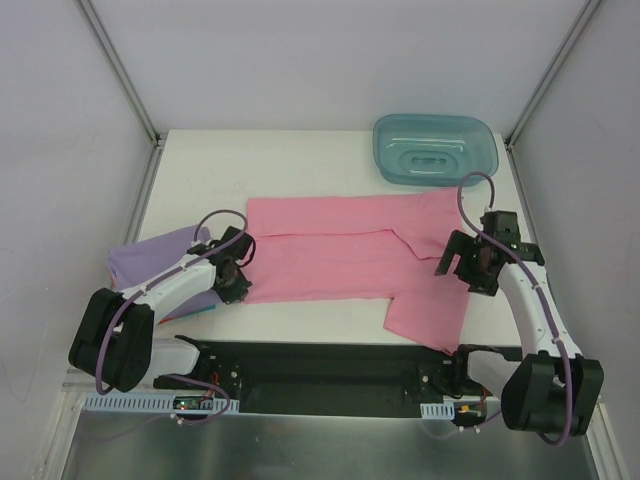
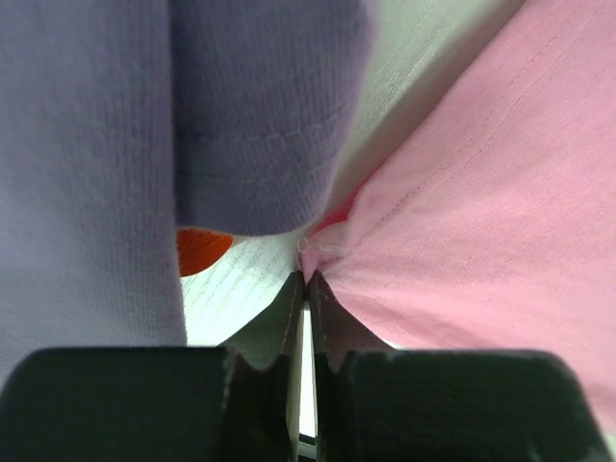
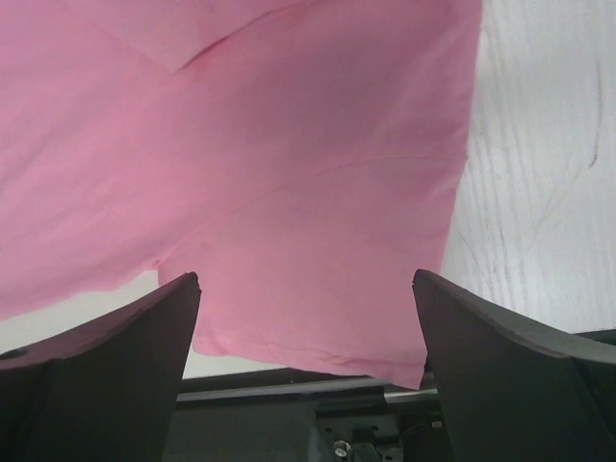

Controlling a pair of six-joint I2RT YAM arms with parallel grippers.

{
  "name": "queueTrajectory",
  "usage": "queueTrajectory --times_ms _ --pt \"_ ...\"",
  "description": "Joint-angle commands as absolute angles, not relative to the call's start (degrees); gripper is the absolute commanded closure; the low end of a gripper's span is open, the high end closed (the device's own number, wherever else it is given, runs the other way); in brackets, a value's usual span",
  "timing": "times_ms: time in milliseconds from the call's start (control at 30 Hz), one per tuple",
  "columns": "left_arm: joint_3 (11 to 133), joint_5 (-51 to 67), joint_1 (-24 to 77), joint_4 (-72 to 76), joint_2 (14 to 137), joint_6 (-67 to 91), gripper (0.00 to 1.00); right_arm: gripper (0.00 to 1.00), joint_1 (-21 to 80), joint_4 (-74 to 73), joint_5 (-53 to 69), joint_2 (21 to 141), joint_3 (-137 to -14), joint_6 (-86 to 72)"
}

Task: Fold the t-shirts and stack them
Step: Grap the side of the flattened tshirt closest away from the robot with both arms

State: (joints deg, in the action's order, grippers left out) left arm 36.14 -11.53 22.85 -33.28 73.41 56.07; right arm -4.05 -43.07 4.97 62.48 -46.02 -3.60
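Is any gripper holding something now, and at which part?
The left gripper pinches the pink t-shirt at its left edge; the right gripper is open and holds nothing.

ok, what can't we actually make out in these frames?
- Purple t-shirt: top view, the left arm covers much of it; left wrist view shows only a blurred sleeve, cut off at the top edge.
- Orange thing: left wrist view, mostly hidden under the purple sleeve; unidentifiable.
- Pink t-shirt: right wrist view, cut off by the frame's top and left edges.
- Teal tub: top view only; contents unclear through the plastic.
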Motion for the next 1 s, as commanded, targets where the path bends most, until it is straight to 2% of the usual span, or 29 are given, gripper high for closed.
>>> queueTrajectory --times_ms 0,333,467,567,667,767,800,967 --pt "36.9 -14.0 22.9 -33.9 74.2 56.0 1.0 0.03 2.0 -47.1 3.3 56.8 -46.4 -3.7" --pt "36.4 -13.4 22.9 -32.8 71.7 55.1 1.0 0.03 31.5 -54.9 -1.1 59.1 -41.4 -15.4" --pt "36.1 -13.4 22.9 -32.9 71.1 55.0 1.0 0.03 39.5 -59.4 -2.6 60.6 -39.6 -24.3" --pt "36.1 -13.3 22.9 -32.9 71.0 55.2 1.0 0.01 41.5 -60.8 -2.6 61.0 -38.1 -27.8" --pt "36.5 -12.8 22.9 -32.7 71.4 55.1 1.0 0.06 41.3 -60.7 -4.3 60.7 -37.5 -32.6" --pt "36.7 -12.7 22.9 -32.8 71.3 54.8 1.0 0.14 39.0 -59.8 -6.1 63.4 -37.1 -34.3" --pt "36.8 -12.6 22.9 -32.7 71.0 54.8 1.0 0.21 38.3 -59.0 -5.5 64.4 -36.7 -33.3" --pt "37.3 -12.6 22.9 -32.8 70.8 54.8 1.0 0.31 36.2 -53.6 -4.7 71.0 -35.5 -31.6"
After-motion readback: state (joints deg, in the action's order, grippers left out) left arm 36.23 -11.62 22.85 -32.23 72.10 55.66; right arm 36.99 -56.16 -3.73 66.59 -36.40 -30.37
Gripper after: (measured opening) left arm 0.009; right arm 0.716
